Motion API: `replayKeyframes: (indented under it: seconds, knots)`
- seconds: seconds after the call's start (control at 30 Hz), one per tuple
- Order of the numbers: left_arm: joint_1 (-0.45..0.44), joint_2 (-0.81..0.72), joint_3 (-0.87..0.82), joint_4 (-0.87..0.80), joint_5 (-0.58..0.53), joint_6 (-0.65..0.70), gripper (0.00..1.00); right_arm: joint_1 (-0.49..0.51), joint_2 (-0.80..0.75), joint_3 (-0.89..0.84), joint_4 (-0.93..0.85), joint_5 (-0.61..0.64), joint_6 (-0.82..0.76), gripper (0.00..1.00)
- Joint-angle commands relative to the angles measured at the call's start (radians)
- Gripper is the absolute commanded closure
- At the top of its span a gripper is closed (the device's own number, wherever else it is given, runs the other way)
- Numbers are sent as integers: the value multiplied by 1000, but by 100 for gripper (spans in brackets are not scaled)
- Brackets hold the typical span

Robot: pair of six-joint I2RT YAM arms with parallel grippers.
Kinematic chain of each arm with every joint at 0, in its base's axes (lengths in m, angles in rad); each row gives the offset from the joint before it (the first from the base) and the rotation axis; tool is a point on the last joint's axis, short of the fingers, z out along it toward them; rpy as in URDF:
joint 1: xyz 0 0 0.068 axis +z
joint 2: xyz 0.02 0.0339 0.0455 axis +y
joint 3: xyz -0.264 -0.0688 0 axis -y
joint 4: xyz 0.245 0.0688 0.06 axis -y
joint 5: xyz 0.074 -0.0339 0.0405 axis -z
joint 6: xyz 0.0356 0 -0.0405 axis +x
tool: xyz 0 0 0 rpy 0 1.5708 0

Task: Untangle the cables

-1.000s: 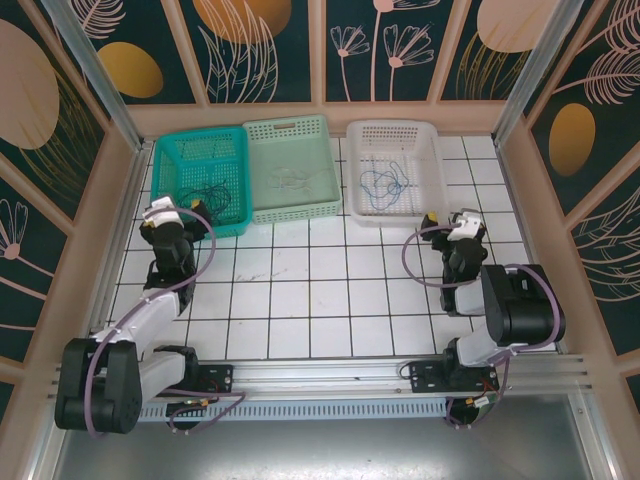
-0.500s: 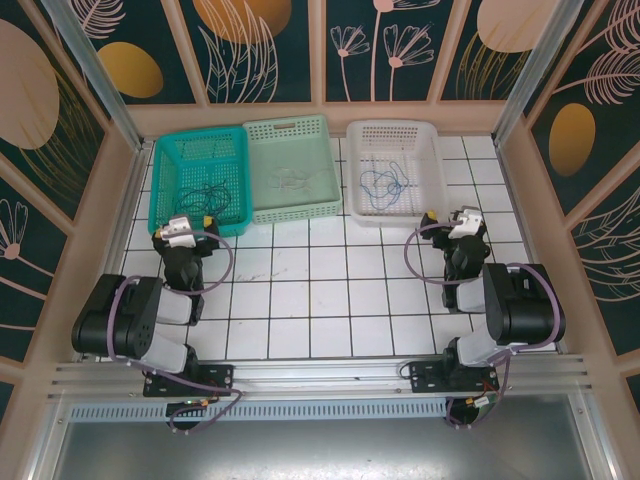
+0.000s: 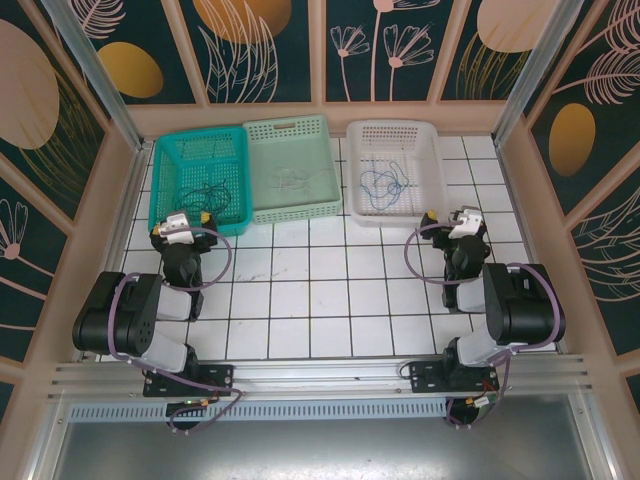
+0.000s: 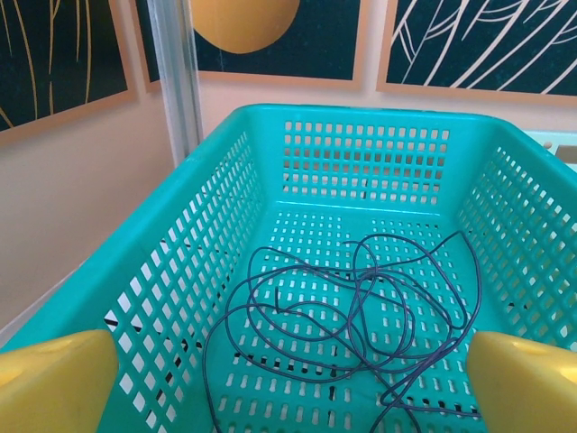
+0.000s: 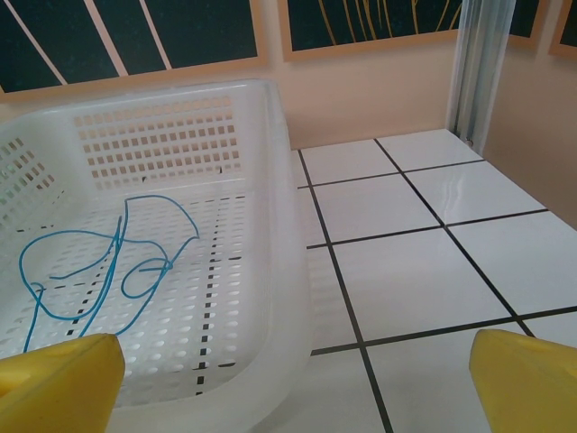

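Table: white tiled top, three baskets in a row along far edge.

1. Teal basket, far-left corner. Holds dark cable, one loose tangle of overlapping loops lying flat on basket floor, nearer the near wall. Top view confirms the same spot.
2. Pale green basket, centre-left of far edge, its left side against teal basket. Pale cable on its floor, approx. mid-basket; too faint to read its shape.
3. White basket, centre-right of far edge, set apart from the green one. Blue cable on its floor, a few open loops, loose, not bunched.

Left gripper: just beside near wall of teal basket, pointing into it. Wrist view shows yellow fingertips at opposite frame corners: jaws wide, nothing held, no contact w/ cable.

Right gripper: over bare tiles just off near-right corner of white basket. Jaws wide, nothing held, clear of blue cable.

All three cables sit separately, one per basket.
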Motion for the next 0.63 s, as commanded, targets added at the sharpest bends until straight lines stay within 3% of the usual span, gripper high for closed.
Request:
replayKeyframes:
  seconds: [0.0, 0.6]
  knots:
    - [6, 8, 14, 13, 0, -6, 1, -10, 14, 18, -28, -20, 6, 1]
    - [6, 8, 14, 12, 0, -6, 1, -12, 12, 20, -33, -70, -3, 1]
